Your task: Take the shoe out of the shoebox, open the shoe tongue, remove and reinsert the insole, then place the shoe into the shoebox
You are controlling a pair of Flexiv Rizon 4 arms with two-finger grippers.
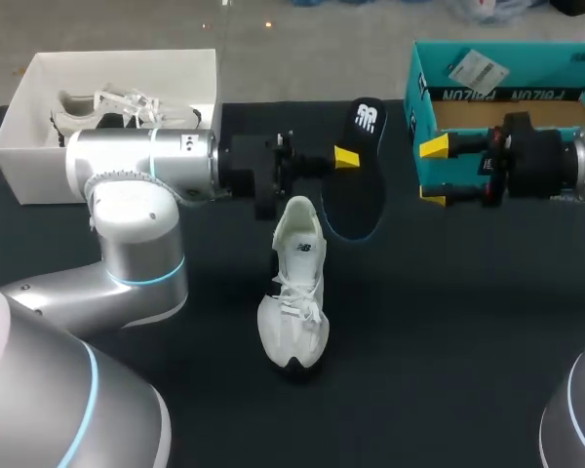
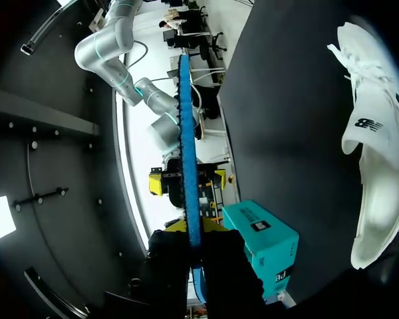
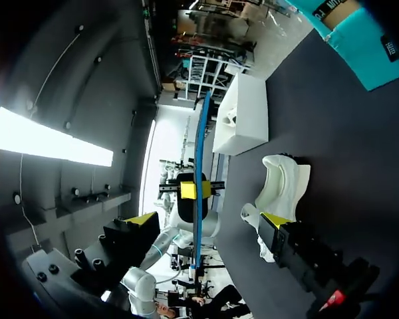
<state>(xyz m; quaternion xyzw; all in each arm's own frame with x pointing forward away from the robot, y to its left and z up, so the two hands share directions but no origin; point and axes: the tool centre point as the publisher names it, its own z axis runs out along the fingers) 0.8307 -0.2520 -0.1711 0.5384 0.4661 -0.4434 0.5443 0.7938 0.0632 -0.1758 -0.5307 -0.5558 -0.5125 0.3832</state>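
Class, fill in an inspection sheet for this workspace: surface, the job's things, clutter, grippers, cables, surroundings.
Surface: dark table, flat.
Job's things: white shoe lies on the table, apart from both boxes; dark insole with a blue edge is out of it, held in the air; teal shoebox stands open at the far right.
Clutter: white box at the far left, with a second shoe inside.
Grippers: left gripper shut on the insole; right gripper open, holding nothing, in front of the teal shoebox.
Cables: nothing seen.
Surroundings: nothing seen reaching over the table.
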